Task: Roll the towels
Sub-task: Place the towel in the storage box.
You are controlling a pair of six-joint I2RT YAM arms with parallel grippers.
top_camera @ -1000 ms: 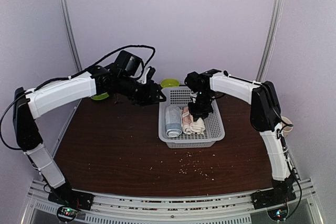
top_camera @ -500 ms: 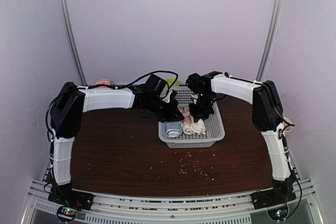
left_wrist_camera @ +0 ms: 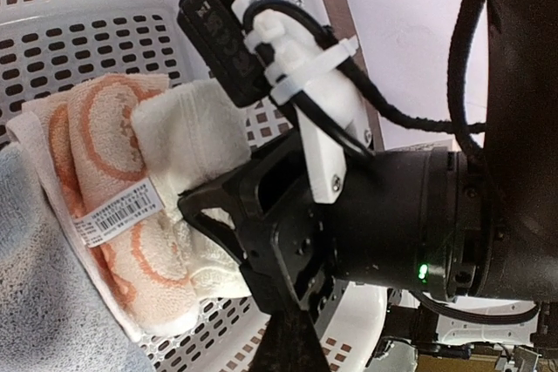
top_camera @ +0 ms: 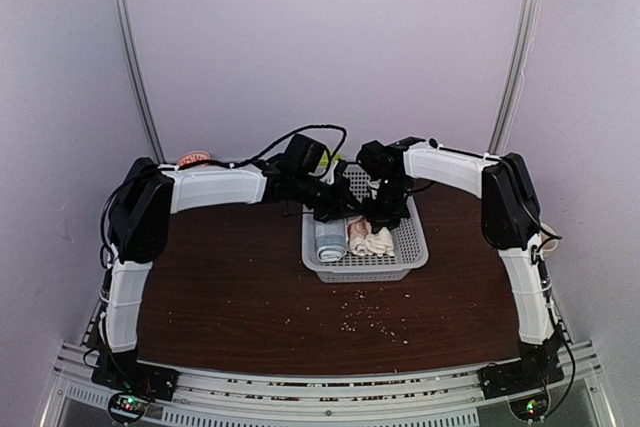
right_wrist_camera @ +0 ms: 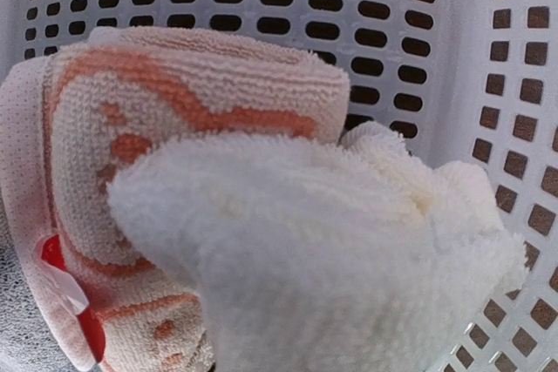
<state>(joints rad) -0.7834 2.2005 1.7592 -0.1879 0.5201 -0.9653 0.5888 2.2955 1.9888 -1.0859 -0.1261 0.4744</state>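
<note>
The patterned towel (right_wrist_camera: 174, 102), a looped terry cloth in cream with orange-pink curves, lay rolled inside the basket (top_camera: 412, 247). It touched the plain towel (right_wrist_camera: 331, 250), a fluffy cream-white bundle. The right gripper (top_camera: 385, 215) gripped that fluffy bundle. The left gripper (top_camera: 345, 211) hung closed over the basket's left part, above a grey-blue towel (top_camera: 329, 239). The basket was white perforated plastic and stood on the dark brown counter (top_camera: 230, 277).
</note>
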